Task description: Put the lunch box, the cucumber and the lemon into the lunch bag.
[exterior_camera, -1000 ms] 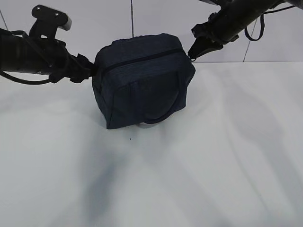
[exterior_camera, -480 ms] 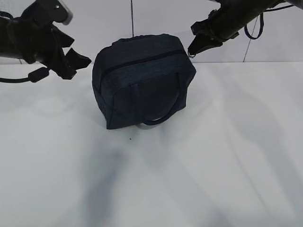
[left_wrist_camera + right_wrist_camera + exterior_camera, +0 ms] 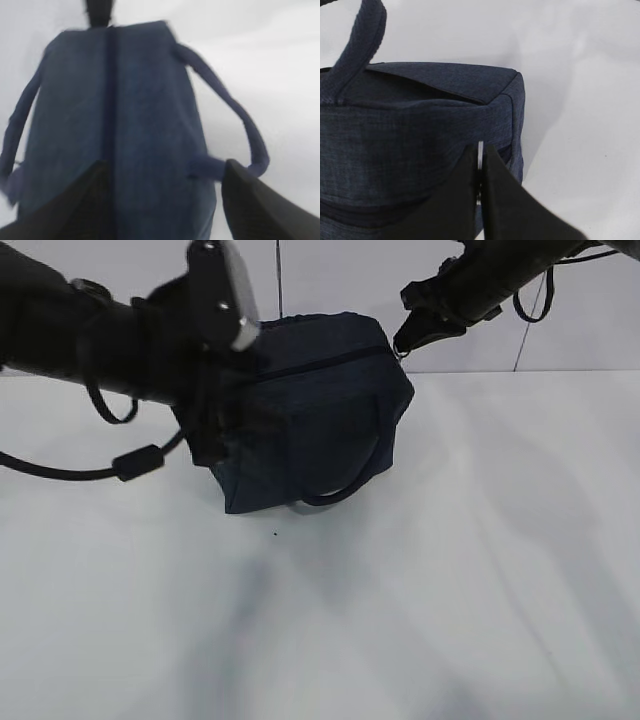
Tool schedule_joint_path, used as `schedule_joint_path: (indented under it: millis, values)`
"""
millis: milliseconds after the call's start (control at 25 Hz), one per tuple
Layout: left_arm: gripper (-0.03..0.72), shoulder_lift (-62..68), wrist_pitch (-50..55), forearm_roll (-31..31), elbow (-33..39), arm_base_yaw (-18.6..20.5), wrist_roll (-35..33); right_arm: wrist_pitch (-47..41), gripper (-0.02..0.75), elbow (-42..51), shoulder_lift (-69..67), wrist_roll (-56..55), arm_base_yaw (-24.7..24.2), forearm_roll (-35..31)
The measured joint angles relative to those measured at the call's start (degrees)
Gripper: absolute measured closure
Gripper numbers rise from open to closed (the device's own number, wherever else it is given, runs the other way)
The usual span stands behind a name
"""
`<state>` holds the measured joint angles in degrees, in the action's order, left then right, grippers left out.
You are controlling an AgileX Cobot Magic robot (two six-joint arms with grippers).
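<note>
The dark navy lunch bag (image 3: 320, 425) stands on the white table with its zipper (image 3: 300, 365) shut along the top. My left gripper (image 3: 215, 410) is open over the bag's left end. In the left wrist view its fingers (image 3: 90, 200) straddle the bag (image 3: 145, 100), which is blurred. My right gripper (image 3: 402, 343) is at the bag's upper right corner. In the right wrist view it (image 3: 480, 152) is shut on the metal zipper pull (image 3: 480, 148) of the bag (image 3: 410, 130). The lunch box, cucumber and lemon are out of view.
The white table (image 3: 450, 590) spreads out in front of the bag. A pale wall (image 3: 330, 275) rises right behind it. A black cable (image 3: 100, 472) hangs from the left arm above the table. The bag's handle (image 3: 345, 485) droops down its front.
My left gripper drew back from the bag's left end, up and to the left, then swung right over that end with its jaws open. The right gripper and the bag barely moved.
</note>
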<state>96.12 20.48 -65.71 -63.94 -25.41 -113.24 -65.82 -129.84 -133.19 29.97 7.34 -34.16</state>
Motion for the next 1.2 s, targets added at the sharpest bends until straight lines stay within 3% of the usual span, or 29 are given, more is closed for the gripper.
schedule_joint_path:
  millis: [200,440,520,760,800,1200]
  values:
    - [0.188,4.7,-7.8,4.4,0.0,-4.7,-0.3,0.0,0.731,0.0,0.0,0.0,0.1,-0.8]
    - [0.217,7.8,-18.3,4.5,-0.3,-5.6,-0.4,-0.1,0.731,0.0,0.0,-0.1,0.1,-0.9]
    - [0.288,7.8,-20.1,4.5,-0.4,-5.6,-0.4,-0.1,0.731,0.0,0.0,-0.1,0.2,-0.9]
    - [0.630,7.8,-22.9,4.5,-0.4,-5.6,-0.4,1.2,0.731,0.0,0.0,-0.1,0.3,0.0]
    - [0.657,7.8,-23.1,4.5,-0.4,-5.6,-0.4,1.9,0.731,0.0,0.0,-0.1,0.3,0.3]
    - [0.676,8.0,-25.2,4.6,-0.4,-5.6,-0.4,3.7,0.731,-0.1,-0.6,-0.8,0.3,5.6]
